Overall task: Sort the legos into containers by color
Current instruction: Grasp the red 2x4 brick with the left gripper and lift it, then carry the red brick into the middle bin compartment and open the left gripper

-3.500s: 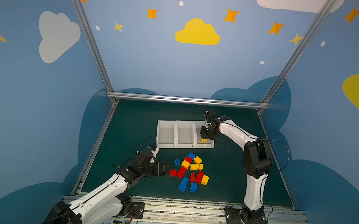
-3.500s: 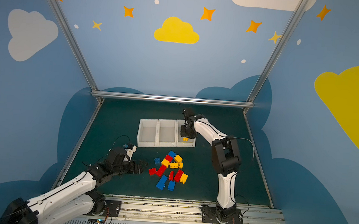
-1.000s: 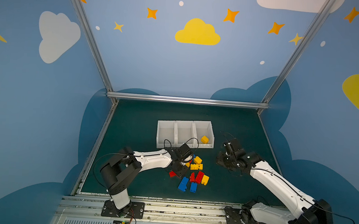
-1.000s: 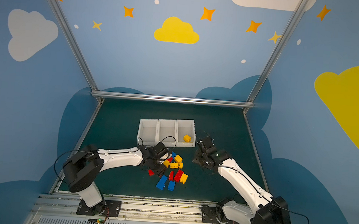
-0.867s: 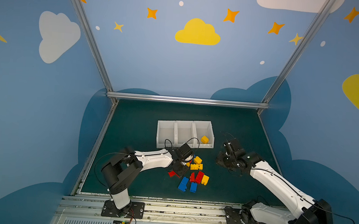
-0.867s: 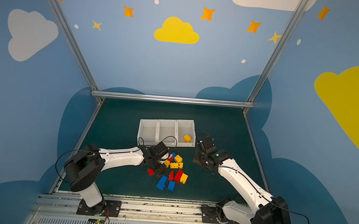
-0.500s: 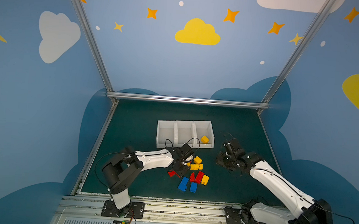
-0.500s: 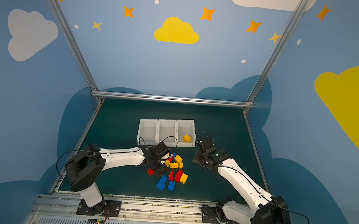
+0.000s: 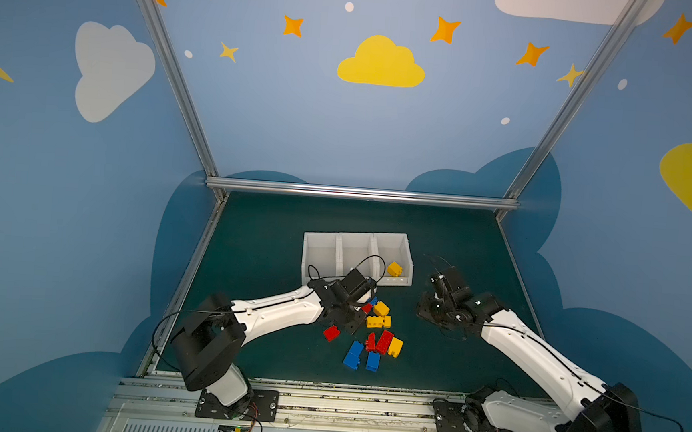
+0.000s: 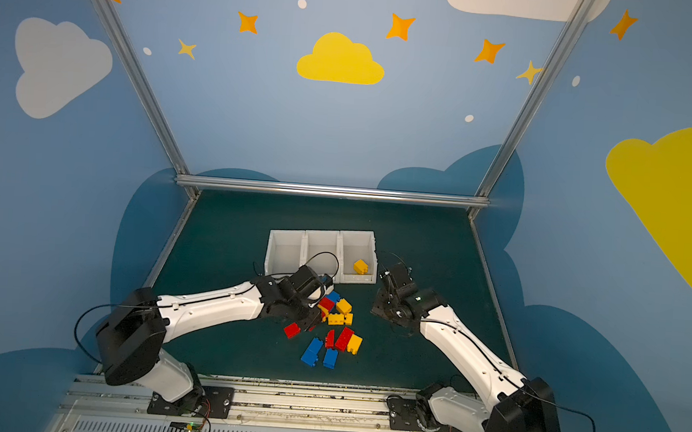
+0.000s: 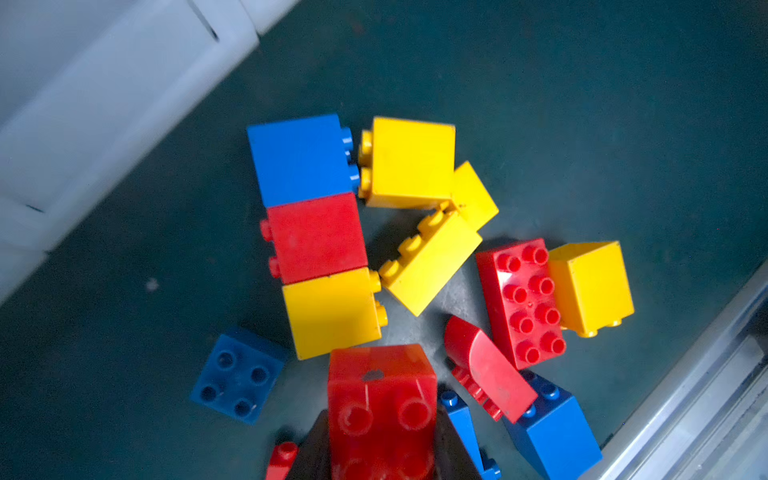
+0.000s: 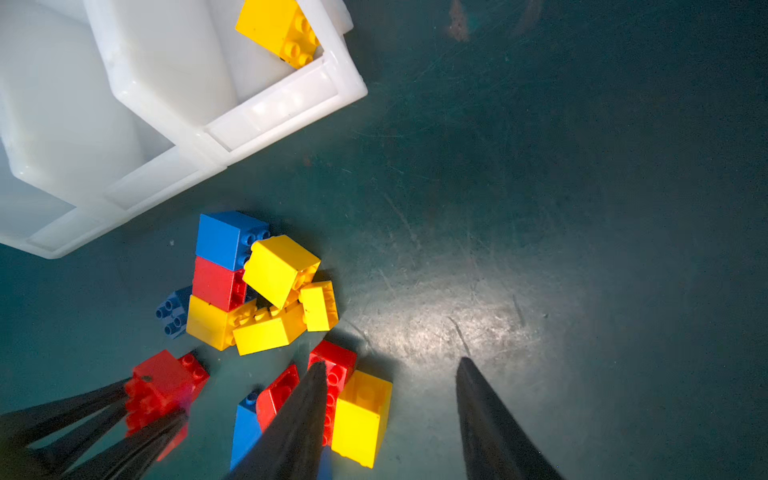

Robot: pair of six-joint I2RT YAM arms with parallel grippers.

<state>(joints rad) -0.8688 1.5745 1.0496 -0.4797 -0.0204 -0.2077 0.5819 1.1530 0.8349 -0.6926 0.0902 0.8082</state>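
Note:
Red, yellow and blue legos [image 9: 378, 321] lie in a loose pile on the green mat, just in front of the three joined white containers [image 9: 359, 236]. One yellow brick [image 9: 394, 268] rests in the right-hand container; the other two look bare. My left gripper [image 9: 342, 329] reaches into the pile's left side and is shut on a red brick [image 11: 382, 407], which also shows in a top view [image 10: 292, 330] and in the right wrist view [image 12: 162, 386]. My right gripper [image 12: 388, 370] hangs open to the right of the pile [image 9: 427, 314], holding nothing.
An aluminium rail [image 9: 323, 390] borders the mat's front edge, and metal frame posts stand at the back corners. A black cable [image 9: 368, 262] loops from the left wrist over the front lips of the middle and right containers. Bare mat [image 12: 582, 208] lies right of the pile.
The left gripper has closed on the red brick at the pile's left edge. Earlier the right gripper was over the right container; it now hangs still beside the pile.

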